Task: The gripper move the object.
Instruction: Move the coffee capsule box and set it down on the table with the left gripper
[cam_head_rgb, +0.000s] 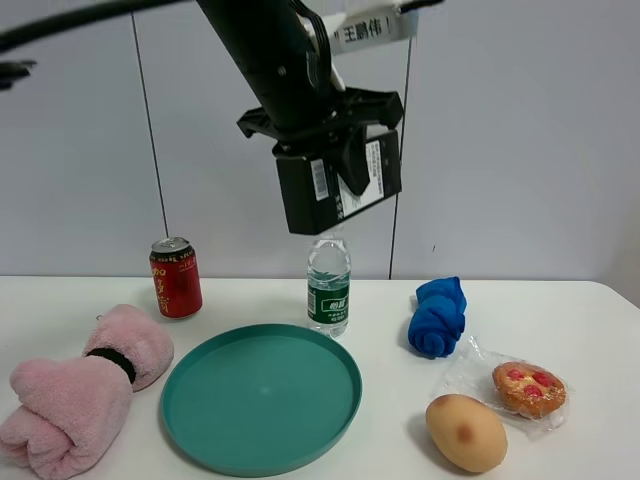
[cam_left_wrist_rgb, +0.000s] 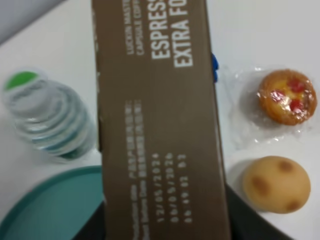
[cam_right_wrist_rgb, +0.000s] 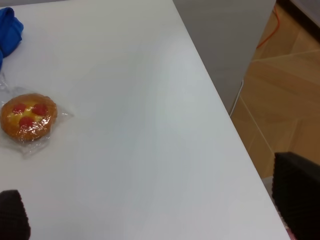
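Exterior high view: way down-left of the left claw (cam_head_rgb: 340, 150) there's a pink towel (cam_head_rgb: 80, 385) on the table (cam_head_rgb: 580, 310), then a red can (cam_head_rgb: 175, 277) also below-left. The teal plate (cam_head_rgb: 260, 397) sits under the claw, a bit left, and the bottle (cam_head_rgb: 329, 285) stands pretty much straight beneath it. The claw itself is up in the air, pinching the brown box (cam_head_rgb: 335, 185), which hangs clear of everything, white labels toward the camera. Down-right of it: blue cloth (cam_head_rgb: 437, 317), a bun (cam_head_rgb: 466, 432), a wrapped tart (cam_head_rgb: 528, 388). The right claw (cam_right_wrist_rgb: 155, 207) only shows in its wrist view, fingers spread wide over the table near its edge.
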